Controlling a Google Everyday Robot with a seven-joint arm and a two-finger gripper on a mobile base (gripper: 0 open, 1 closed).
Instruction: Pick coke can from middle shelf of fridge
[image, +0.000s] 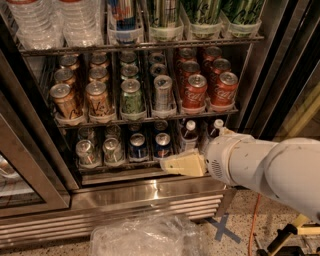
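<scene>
The fridge (150, 192) stands open in front of me. Its middle shelf (145, 119) carries rows of gold, green, silver and red cans. Two rows of red coke cans sit at the right end, the front ones being the coke can (194, 92) and a second one (223, 90). My gripper (180, 164) is a cream wedge on a white arm coming in from the right. It is low, in front of the bottom shelf's small bottles, below and slightly left of the coke cans, and touches none of them.
The top rack holds water bottles (80, 20) and tall cans. The bottom rack holds blue cans (137, 146) and small bottles (189, 132). A glass door (25, 185) stands shut at the left. A clear plastic bag (145, 237) and a blue tape cross (220, 227) are on the floor.
</scene>
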